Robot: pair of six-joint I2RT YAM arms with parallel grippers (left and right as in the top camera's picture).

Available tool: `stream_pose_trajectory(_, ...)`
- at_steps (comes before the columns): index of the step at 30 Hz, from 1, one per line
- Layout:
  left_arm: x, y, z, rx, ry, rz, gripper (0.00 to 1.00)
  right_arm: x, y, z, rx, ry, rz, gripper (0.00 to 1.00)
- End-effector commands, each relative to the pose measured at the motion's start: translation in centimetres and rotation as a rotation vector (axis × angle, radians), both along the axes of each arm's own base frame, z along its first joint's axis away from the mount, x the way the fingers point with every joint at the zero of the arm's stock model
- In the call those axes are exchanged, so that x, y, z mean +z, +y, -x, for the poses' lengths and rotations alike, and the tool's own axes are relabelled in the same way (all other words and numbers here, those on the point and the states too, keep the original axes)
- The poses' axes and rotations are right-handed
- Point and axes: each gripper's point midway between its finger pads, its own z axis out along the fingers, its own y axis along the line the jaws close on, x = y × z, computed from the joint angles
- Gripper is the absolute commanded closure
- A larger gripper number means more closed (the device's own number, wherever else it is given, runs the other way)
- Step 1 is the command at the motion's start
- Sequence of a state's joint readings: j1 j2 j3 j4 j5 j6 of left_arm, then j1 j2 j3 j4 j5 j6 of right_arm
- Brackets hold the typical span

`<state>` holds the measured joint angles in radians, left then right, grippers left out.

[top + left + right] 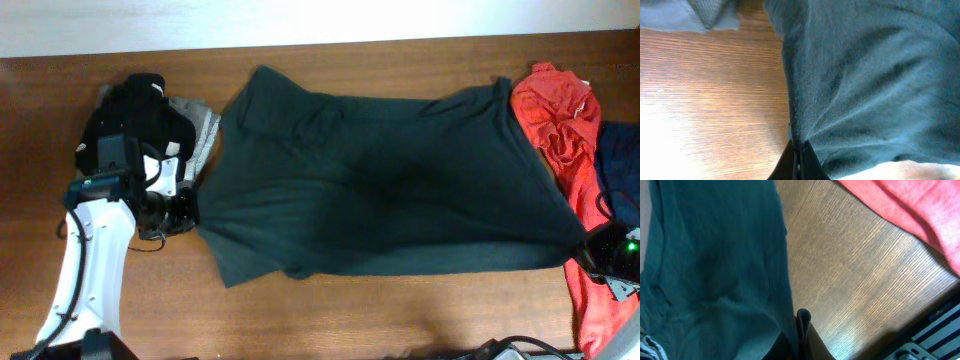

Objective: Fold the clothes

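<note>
A large dark greenish-black T-shirt (pixel 380 190) is spread across the middle of the wooden table, its front part held up by both grippers, plain side up, no letters showing. My left gripper (pixel 190 212) is shut on the shirt's left edge; the left wrist view shows the jaws (pixel 798 150) pinching the hem of the dark fabric (pixel 875 75). My right gripper (pixel 592 250) is shut on the shirt's right lower corner; the right wrist view shows a fold of the dark cloth (pixel 715 265) clamped between the fingers (pixel 802 322).
A red garment (pixel 560 120) lies at the right, reaching to the front edge, also in the right wrist view (pixel 910 215). A blue cloth (pixel 622 160) is at the far right. A black garment (pixel 135 110) and grey cloth (pixel 198 125) lie at the left.
</note>
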<state>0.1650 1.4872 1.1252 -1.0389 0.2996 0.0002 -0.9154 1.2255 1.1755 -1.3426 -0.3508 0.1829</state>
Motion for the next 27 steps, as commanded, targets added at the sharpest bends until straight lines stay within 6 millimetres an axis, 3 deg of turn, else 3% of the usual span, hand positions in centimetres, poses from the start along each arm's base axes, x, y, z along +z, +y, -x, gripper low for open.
stream_pose_trajectory(1,1.2,1.7,-1.2,0.014,-0.07,-0.092,1.0,1.1,-0.3,-0.8,0.001,-0.043,0.02,0.92)
stream_pose_trajectory(3,1.6,1.9,-2.6,0.037,-0.126,-0.095,1.0,0.7,-0.7,-1.1,-0.005,-0.037,0.011,0.92)
stream_pose_trajectory(9,2.0,2.0,-3.6,0.037,-0.169,-0.099,1.0,-0.8,-0.6,-2.4,0.04,-0.02,-0.038,0.92)
stream_pose_trajectory(18,4.0,1.0,-8.4,0.018,-0.378,-0.043,1.0,-1.9,-0.6,-8.1,0.087,-0.08,0.003,0.93)
stream_pose_trajectory(22,3.1,0.8,-10.6,0.006,-0.416,-0.042,1.0,-2.9,-1.4,-9.6,0.07,-0.089,-0.001,0.93)
stream_pose_trajectory(27,1.4,-1.4,-13.7,-0.019,-0.462,0.026,1.0,-6.2,-2.4,-10.8,0.062,-0.04,-0.047,0.94)
